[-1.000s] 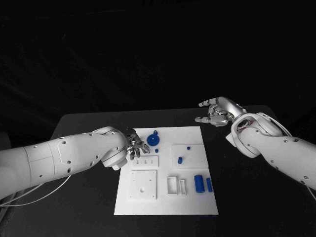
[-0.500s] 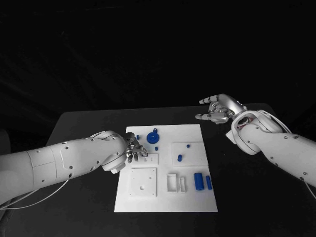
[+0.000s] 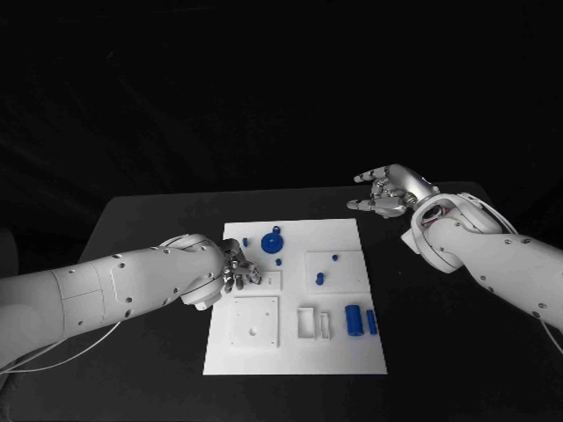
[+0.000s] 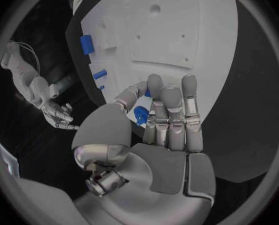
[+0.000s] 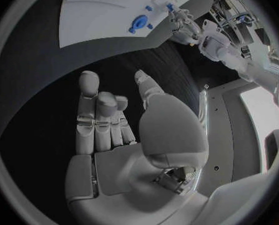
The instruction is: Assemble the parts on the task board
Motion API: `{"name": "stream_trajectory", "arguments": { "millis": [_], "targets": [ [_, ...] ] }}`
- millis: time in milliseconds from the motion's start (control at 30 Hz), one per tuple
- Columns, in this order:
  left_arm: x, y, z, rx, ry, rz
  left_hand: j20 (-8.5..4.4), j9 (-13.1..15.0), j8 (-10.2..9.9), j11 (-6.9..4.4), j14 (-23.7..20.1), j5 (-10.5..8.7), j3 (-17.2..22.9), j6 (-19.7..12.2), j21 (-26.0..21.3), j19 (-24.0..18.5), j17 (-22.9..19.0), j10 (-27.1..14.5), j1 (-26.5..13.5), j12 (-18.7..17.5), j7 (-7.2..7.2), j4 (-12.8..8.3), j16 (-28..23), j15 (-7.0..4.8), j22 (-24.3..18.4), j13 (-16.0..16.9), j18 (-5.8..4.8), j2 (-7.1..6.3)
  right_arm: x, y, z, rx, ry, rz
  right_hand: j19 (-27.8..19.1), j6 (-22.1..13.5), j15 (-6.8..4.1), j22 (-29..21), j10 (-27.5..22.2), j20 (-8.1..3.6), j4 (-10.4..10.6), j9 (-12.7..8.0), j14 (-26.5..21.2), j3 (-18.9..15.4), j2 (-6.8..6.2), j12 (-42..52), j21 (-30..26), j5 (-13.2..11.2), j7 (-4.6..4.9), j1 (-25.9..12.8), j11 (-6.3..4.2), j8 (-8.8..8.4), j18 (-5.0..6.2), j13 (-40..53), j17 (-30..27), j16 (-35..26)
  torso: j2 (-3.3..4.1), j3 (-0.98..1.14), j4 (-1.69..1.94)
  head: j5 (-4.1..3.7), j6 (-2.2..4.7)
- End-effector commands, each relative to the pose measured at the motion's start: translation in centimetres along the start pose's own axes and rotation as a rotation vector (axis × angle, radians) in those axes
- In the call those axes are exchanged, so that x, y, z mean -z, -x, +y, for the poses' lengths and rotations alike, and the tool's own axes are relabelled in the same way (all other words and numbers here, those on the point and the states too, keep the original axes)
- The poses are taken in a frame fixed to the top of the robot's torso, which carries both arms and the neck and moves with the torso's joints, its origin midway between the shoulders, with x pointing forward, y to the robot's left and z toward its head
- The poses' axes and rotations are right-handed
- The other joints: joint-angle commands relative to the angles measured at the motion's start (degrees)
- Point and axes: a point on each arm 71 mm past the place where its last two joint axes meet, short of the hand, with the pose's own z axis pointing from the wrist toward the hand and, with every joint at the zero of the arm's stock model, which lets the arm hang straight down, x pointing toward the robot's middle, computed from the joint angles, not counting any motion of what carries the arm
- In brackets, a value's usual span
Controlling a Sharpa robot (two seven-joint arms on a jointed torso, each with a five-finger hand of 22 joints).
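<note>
Task board (image 3: 345, 352): white plate lying flat at the middle of the black table (image 3: 142, 220), long side running away from the robot. Parts on it: a round blue disc (image 3: 273, 243) with a small knob near the far left corner; a small blue peg (image 3: 246, 242) just left of the disc; two small blue pieces (image 3: 321, 281) on the square inset at centre right; a blue cylinder (image 3: 354, 320) and a slimmer blue bar (image 3: 372, 323) side by side near the right edge, toward the robot. Left hand (image 3: 237, 268): over the board's left edge, just on the robot's side of the disc, fingers curled in toward the thumb over the white surface; in the left wrist view a blue part (image 4: 141, 114) sits between thumb and fingers, but whether it is pinched cannot be told. Right hand (image 3: 385, 195): raised over bare table beyond the board's far right corner, well apart from all parts, fingers loosely spread, holding nothing.
</note>
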Motion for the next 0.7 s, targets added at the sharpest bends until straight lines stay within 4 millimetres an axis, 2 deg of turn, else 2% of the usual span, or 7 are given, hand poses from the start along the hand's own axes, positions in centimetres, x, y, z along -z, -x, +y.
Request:
{"name": "stream_trajectory", "arguments": {
  "millis": [33,267,400,700],
  "targets": [
    [-0.05,-0.22,-0.11,-0.029,-0.002,0.02,0.0,22.91,0.35,-0.98,0.3,-0.39,1.13,12.42,-0.61,0.56,0.05,3.3,-0.32,0.17,-6.28,0.11,0.23,0.08,0.3,0.07,0.65,0.88,-0.03,-0.03,0.13,-0.004,0.009,0.002,2.39,0.27,0.26,0.03,-0.1,0.29,-0.41,0.08,0.0,0.09,0.54,0.28,-0.23,0.25,-0.04,-0.1,0.21,0.04,1.01,-0.1,-0.07,0.22,-0.02,0.02,0.03,-0.08,-0.11],
    [-0.21,-0.28,-0.14,-0.036,-0.002,0.019,0.05,23.29,0.29,-1.0,0.27,-0.98,0.92,12.45,-1.18,0.79,0.04,3.3,-0.35,0.34,-6.32,0.53,0.4,0.1,0.9,0.2,0.64,1.1,-0.06,-0.08,0.2,-0.005,0.01,0.004,2.38,0.29,0.24,0.0,-0.07,0.28,-0.54,0.08,0.01,0.13,0.58,0.33,-0.26,0.61,-0.04,-0.14,0.2,0.04,1.02,-0.09,-0.05,0.24,-0.04,0.04,0.04,-0.23,-0.15],
    [-0.33,-0.32,-0.17,-0.04,-0.002,0.017,0.12,23.44,0.3,-1.02,0.32,-3.58,0.49,12.6,-1.64,1.01,0.01,3.28,-0.28,0.51,-6.4,1.43,0.52,0.12,1.17,0.31,0.58,1.68,-0.07,-0.11,0.27,-0.006,0.011,0.005,2.39,0.32,0.23,-0.01,-0.08,0.27,-0.61,0.08,0.02,0.16,0.6,0.32,-0.22,0.86,-0.05,-0.18,0.19,0.03,1.02,-0.11,-0.04,0.26,-0.01,0.02,0.06,-0.44,-0.09],
    [-0.47,-0.37,-0.27,-0.044,-0.004,0.014,0.21,23.59,0.28,-1.02,0.33,-6.21,-0.18,12.7,-2.77,1.46,-0.1,3.29,0.03,0.6,-6.47,2.94,0.64,0.14,1.74,0.44,0.52,2.32,-0.08,-0.15,0.33,-0.007,0.012,0.006,2.38,0.38,0.23,-0.05,-0.07,0.27,-0.69,0.08,0.03,0.2,0.68,0.34,-0.25,1.41,-0.04,-0.25,0.18,0.04,1.02,-0.11,-0.06,0.24,-0.03,-0.03,0.13,-0.63,-0.11]
  ]
}}
